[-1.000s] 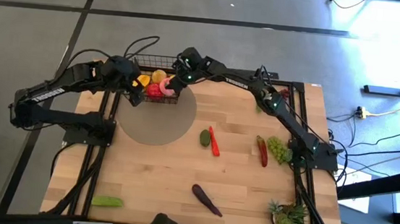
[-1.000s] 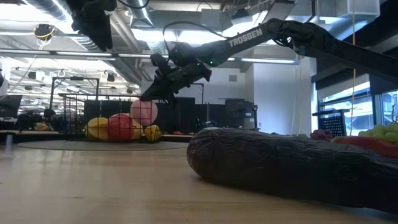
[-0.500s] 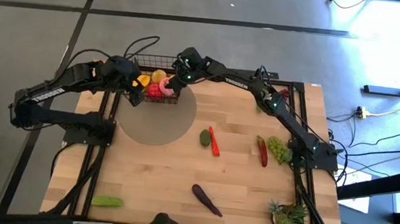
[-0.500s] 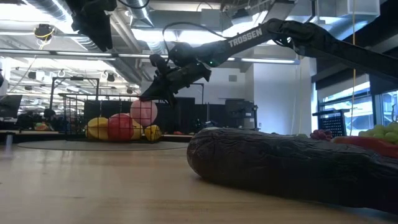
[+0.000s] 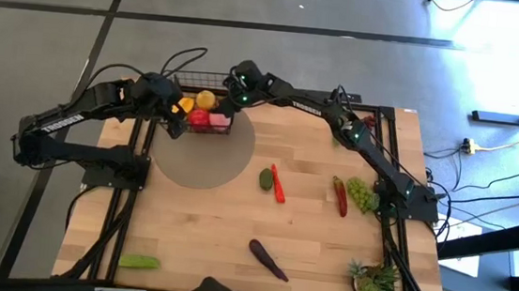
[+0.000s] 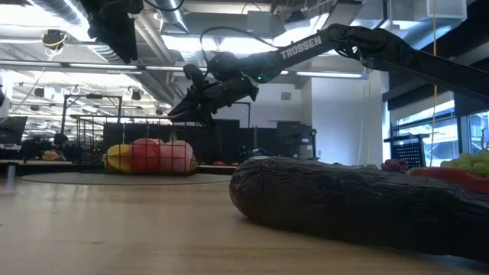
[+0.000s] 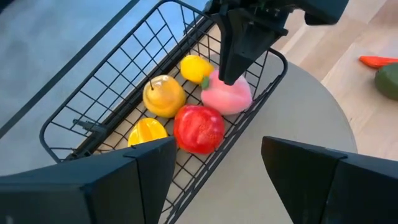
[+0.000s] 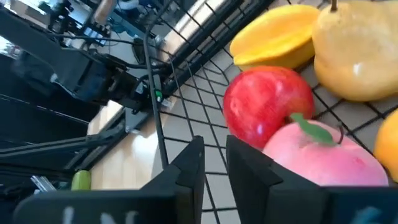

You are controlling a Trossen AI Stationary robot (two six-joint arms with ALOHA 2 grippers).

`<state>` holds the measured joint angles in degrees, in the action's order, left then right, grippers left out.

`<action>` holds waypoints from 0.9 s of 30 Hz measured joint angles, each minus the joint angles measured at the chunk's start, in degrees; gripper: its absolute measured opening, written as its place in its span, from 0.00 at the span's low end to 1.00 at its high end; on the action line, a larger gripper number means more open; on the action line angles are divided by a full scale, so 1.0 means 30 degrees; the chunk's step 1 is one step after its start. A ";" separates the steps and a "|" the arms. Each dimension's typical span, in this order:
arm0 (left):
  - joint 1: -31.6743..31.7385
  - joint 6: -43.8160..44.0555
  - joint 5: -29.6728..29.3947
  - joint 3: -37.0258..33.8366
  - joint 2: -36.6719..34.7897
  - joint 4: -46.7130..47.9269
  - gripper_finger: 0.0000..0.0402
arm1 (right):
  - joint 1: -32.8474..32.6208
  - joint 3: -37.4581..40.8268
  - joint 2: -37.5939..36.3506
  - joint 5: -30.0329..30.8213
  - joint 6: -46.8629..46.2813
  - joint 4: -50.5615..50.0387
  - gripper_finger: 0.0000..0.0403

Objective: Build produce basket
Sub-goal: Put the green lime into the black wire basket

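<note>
Black wire mesh forms the basket (image 7: 81,127), which is sitting at the far left corner of the wooden table (image 5: 233,228) on a grey round mat (image 5: 204,159). Inside it a pink peach (image 7: 227,94) is lying against the mesh wall, touching a red apple (image 7: 198,127); a yellow pear (image 7: 163,95), a lemon (image 7: 194,67) and an orange mango slice (image 7: 148,132) are lying around them. The right gripper (image 7: 229,74) is hanging directly over the peach, its fingers slightly apart and holding nothing (in its own wrist view a narrow gap shows between them). The left gripper (image 7: 214,174) is hovering just beside the basket, above the mat, its jaws standing wide apart and empty. Out on the bare table, well apart from the basket, are lying a green round fruit (image 5: 265,177) touching a red chili (image 5: 278,183), a second red chili (image 5: 339,196) next to green grapes (image 5: 361,192), a dark eggplant (image 5: 267,258) near the front edge, and a green cucumber (image 5: 139,261) at the front left. A spiky potted plant (image 5: 375,280) is standing at the front right corner.
</note>
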<state>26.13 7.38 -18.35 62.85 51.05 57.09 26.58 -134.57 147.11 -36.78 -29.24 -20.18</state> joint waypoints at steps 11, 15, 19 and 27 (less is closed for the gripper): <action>-0.0007 0.0007 -0.0004 0.0007 -0.0011 0.0471 0.56 | 0.0098 -0.0093 -0.0215 -0.0571 0.1334 0.1457 0.17; -0.0007 0.0004 -0.0003 0.0007 -0.0015 0.0464 0.56 | 0.0106 -0.0100 -0.0271 -0.0553 0.1655 0.1479 0.17; -0.0007 0.0007 -0.0001 0.0007 -0.0015 0.0471 0.56 | 0.0094 -0.0100 -0.0733 -0.0109 0.2821 0.1350 0.17; -0.0007 0.1507 0.0000 0.0029 -0.0068 0.1504 0.56 | -0.0225 -0.0137 -0.3297 0.2580 0.8164 -0.1140 0.17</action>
<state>26.11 11.90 -18.35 62.94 50.84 61.60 25.90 -134.98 137.22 -29.04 -4.75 -23.60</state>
